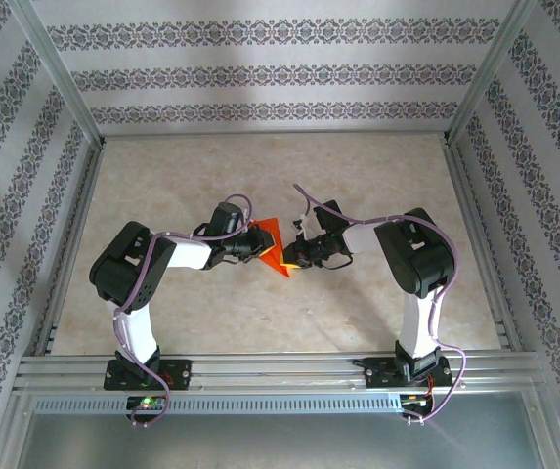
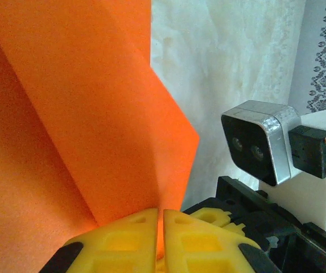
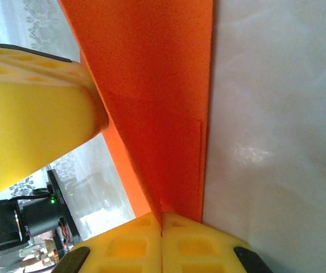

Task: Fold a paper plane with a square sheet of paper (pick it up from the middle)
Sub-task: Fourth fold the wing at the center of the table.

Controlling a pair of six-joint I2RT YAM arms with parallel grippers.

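The orange-red sheet of paper [image 1: 273, 246] lies on the middle of the table, folded into a pointed, layered shape with diagonal creases. My left gripper [image 1: 257, 244] is shut on its left side and my right gripper [image 1: 294, 256] is shut on its right side. In the left wrist view the paper [image 2: 83, 114] rises from my left gripper [image 2: 160, 227], pinched between the yellow fingers. In the right wrist view a narrow layered strip of the paper [image 3: 157, 102] runs up from my right gripper [image 3: 162, 224]. A yellow finger [image 3: 32, 114] of the left gripper presses the paper's other side.
The marbled beige tabletop [image 1: 280, 176] lies below the paper, fenced by aluminium rails [image 1: 270, 366] at the near edge and patterned walls on three sides. The right wrist's camera [image 2: 259, 142] sits close to the paper's right edge.
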